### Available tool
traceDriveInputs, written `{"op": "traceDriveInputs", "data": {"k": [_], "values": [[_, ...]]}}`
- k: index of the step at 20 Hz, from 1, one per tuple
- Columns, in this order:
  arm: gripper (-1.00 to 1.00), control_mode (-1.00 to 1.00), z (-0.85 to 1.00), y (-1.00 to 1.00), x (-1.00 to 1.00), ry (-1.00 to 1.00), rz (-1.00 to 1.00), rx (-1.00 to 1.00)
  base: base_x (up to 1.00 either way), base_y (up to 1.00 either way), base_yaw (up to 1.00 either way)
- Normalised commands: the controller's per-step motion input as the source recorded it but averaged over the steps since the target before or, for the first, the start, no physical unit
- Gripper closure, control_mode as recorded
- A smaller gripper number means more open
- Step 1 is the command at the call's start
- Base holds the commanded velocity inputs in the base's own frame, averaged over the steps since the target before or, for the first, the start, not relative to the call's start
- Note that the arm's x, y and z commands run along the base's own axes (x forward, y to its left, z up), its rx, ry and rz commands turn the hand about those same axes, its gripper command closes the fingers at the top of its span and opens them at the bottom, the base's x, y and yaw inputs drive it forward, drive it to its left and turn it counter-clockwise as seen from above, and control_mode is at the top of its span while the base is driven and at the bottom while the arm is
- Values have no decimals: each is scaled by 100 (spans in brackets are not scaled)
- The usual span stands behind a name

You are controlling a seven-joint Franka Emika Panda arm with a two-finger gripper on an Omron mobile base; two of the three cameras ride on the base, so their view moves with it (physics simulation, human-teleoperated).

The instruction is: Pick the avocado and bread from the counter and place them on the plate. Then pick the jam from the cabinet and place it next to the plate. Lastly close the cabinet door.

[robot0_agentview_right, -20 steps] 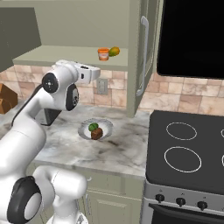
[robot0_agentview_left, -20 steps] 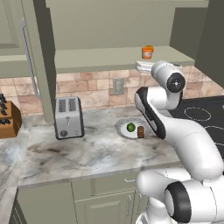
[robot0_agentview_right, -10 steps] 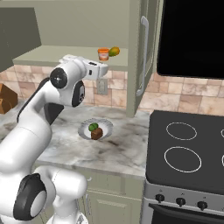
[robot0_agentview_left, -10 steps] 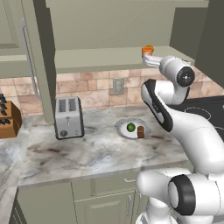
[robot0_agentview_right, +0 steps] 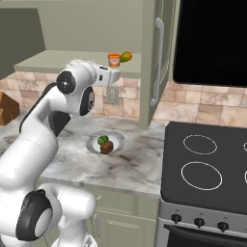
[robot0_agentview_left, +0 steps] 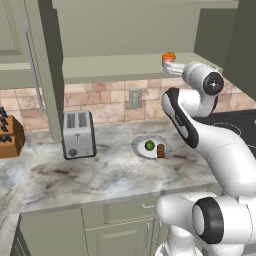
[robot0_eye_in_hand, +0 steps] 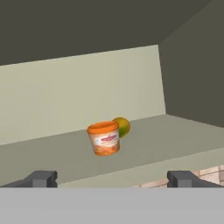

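Observation:
The avocado and the bread lie side by side on the plate, which rests on the marble counter. The orange jam stands on the open cabinet's shelf, with a yellow-green fruit just behind it. My gripper is open and empty. It is raised to shelf level, short of the jar and aimed at it. The right base view shows the hand just below the jam. The cabinet door stands open.
A silver toaster stands left of the plate and a knife block sits at the far left. A black stove adjoins the counter on the right. The open door's bar handle hangs over the counter's left part.
The arm has moved a little closer at shelf level, and the hand has swung toward the jam. The jaws have stayed open.

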Motion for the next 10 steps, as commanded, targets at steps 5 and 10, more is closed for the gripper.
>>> {"op": "traceDriveInputs", "data": {"k": [5,10], "values": [[-100,-100,17,0,6,16,0,0,0,0,0],[-100,-100,4,0,9,21,0,0,0,0,0]]}}
